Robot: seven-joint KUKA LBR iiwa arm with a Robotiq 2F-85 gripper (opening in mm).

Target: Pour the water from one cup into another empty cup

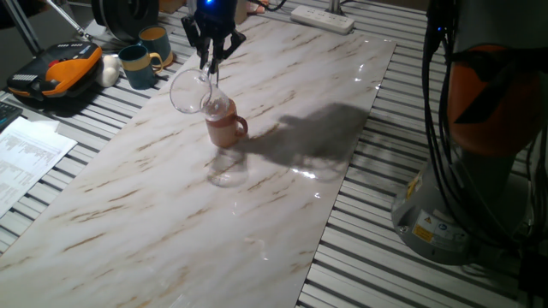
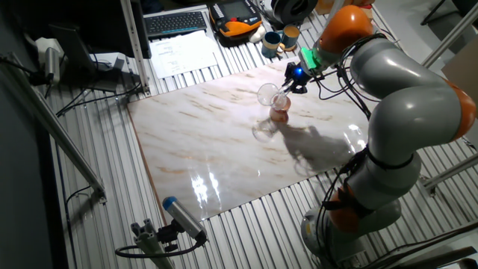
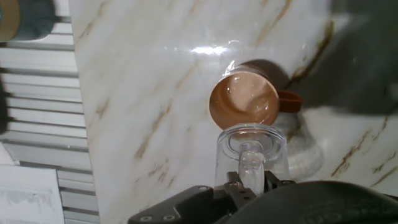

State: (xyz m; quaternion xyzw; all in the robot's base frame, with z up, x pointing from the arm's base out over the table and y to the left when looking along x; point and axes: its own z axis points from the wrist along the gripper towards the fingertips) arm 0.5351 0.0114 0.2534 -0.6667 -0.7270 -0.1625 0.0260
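item: pour in progress, glass mug (image 1: 190, 91) tipped over terracotta mug (image 1: 225, 125)
hand (image 1: 211, 62) clamped on the glass mug's handle, held above the marble table (image 1: 257, 222); lip sits over the terracotta rim in the hand view. advice: keep lip centred, tilt slowly, avoid knocking the rim.

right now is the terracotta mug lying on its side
No, the terracotta mug stands upright on the marble board, its round opening facing up in the hand view, with the tipped glass mug above its rim.
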